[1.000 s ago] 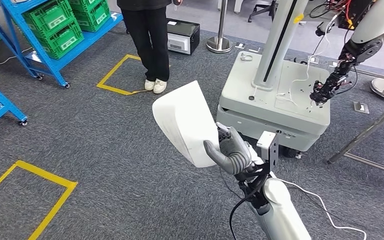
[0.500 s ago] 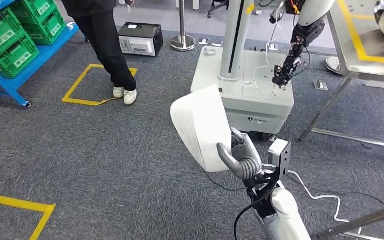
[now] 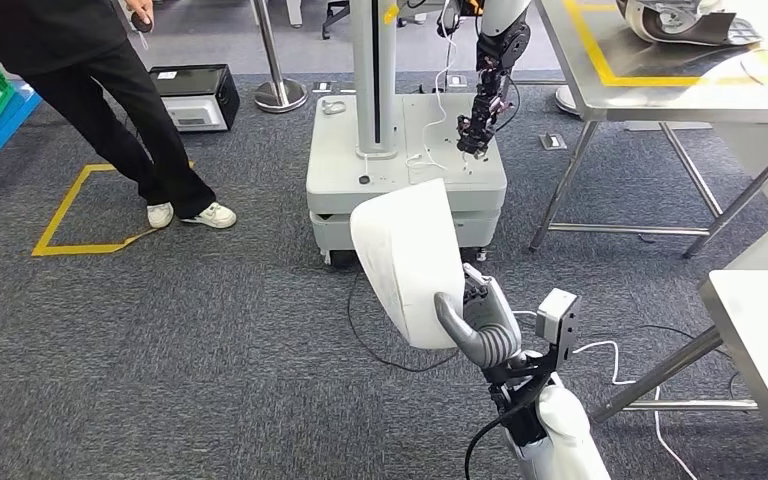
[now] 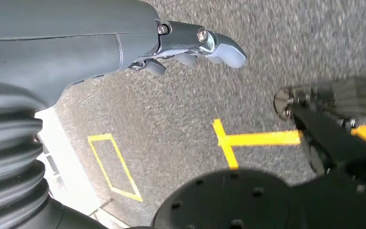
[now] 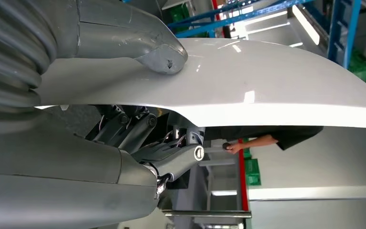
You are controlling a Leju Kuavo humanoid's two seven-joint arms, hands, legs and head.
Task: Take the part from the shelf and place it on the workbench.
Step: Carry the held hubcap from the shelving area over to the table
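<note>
The robot is carrying the white curved panel (image 3: 405, 262) toward a workbench (image 3: 760, 320); judging by the scene, the transport step is under way and the placing is not yet done. To do it well, the right hand (image 3: 478, 325) should keep the panel upright and steady, clear of the grey wheeled robot base (image 3: 405, 150) ahead, and lower it flat onto the steel top. The right hand grips the panel's lower edge, thumb pressed on one face and darker fingers behind the other, as the right wrist view shows. The panel rises above the hand, tilted slightly. The left hand (image 4: 190, 43) hangs over the carpet (image 3: 210, 340), holding nothing, fingers loosely apart.
</note>
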